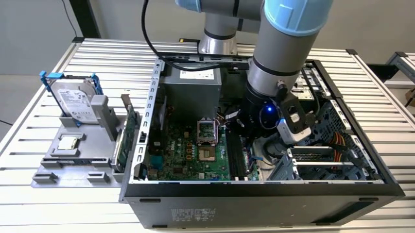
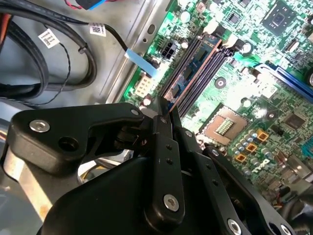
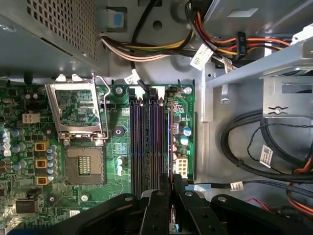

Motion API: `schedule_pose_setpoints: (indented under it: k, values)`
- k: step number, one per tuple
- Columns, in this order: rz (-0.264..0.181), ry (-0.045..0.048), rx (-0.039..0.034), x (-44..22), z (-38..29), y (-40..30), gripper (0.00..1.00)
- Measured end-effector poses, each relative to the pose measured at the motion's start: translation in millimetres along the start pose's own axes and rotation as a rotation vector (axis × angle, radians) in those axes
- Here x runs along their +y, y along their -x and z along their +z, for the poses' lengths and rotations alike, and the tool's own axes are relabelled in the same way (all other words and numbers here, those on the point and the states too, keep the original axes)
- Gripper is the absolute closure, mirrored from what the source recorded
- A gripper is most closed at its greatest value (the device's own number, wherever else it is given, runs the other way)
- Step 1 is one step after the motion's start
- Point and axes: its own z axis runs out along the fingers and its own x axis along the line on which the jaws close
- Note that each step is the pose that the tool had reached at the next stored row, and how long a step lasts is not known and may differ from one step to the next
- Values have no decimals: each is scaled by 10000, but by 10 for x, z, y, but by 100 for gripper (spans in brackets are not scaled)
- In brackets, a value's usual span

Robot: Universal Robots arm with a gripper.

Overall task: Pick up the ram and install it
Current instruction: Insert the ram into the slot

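Standing on a slatted metal table, open computer case, end effector inside.

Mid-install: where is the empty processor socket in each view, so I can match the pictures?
Exterior view: processor socket, middle of the green board.
Second wrist view: processor socket, beside the long slots.
First wrist view: processor socket, beside the same slots.
Shared landmark: the memory slots.
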Motion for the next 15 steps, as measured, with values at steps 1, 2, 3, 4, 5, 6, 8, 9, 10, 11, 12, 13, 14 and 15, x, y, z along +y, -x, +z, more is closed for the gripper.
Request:
schedule_pose_setpoints:
  k: [1,2,3,4,5,6,8,9,10,11,12,13,14,15]
  values:
    - [0,-1,0,0,18,-1,100]
    - [-1,-2,0,1,37,-1,100]
    - [0,-1,-1,1,55,-2,100]
    - [-1,-2,0,1,71,-4,100]
    - [-1,-2,0,2,91,-6,100]
    - [-1,-1,0,3,106,-9,100]
    - [-2,-4,1,2,115,-18,100]
    - [-6,-5,1,2,116,-27,100]
    - [-15,-1,0,3,121,-34,100]
    - [-28,0,0,2,125,-39,100]
    - [-43,0,-1,3,129,-40,100]
    - [-48,1,-1,3,137,-40,100]
    - [-48,0,-2,3,149,-40,100]
    - [-49,-1,-1,4,157,-41,100]
